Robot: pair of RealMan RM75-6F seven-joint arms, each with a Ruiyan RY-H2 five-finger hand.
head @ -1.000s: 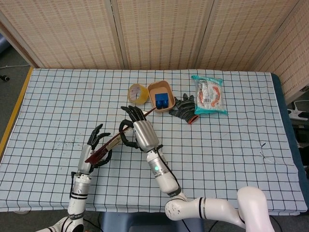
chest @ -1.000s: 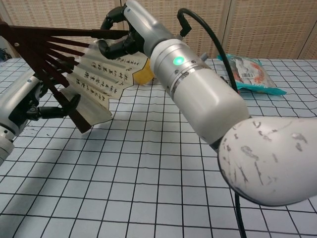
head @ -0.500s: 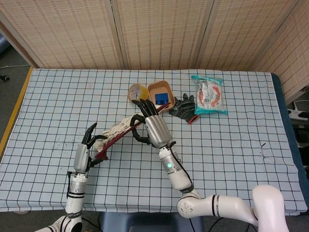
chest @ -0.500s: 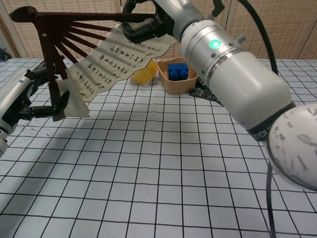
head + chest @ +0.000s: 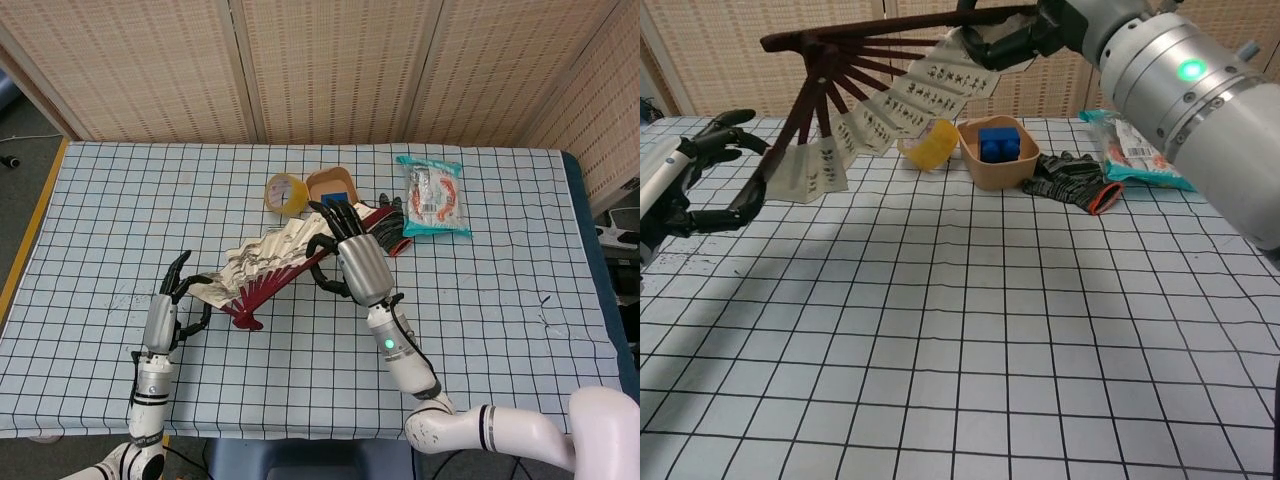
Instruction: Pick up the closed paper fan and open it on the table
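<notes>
The paper fan (image 5: 270, 265) is spread wide above the checked table, its dark ribs meeting at a pivot near the robot. My right hand (image 5: 355, 260) grips the right guard stick around its middle. In the chest view the right hand (image 5: 1065, 22) is at the top edge, over the fan (image 5: 910, 95). My left hand (image 5: 168, 305) holds the end of the left guard between thumb and fingers. Seen from the chest, the left hand (image 5: 685, 180) has its upper fingers spread and the thumb against the stick.
Behind the fan stand a yellow tape roll (image 5: 285, 193), a tan bowl (image 5: 322, 185) with a blue block, a black glove (image 5: 388, 228) and a snack packet (image 5: 432, 197). The table's left edge (image 5: 35, 235) has a yellow border.
The fan has spread much wider. My right hand has carried its guard to the right and further back. My left hand has slid slightly left with the other guard, its fingers more spread.
</notes>
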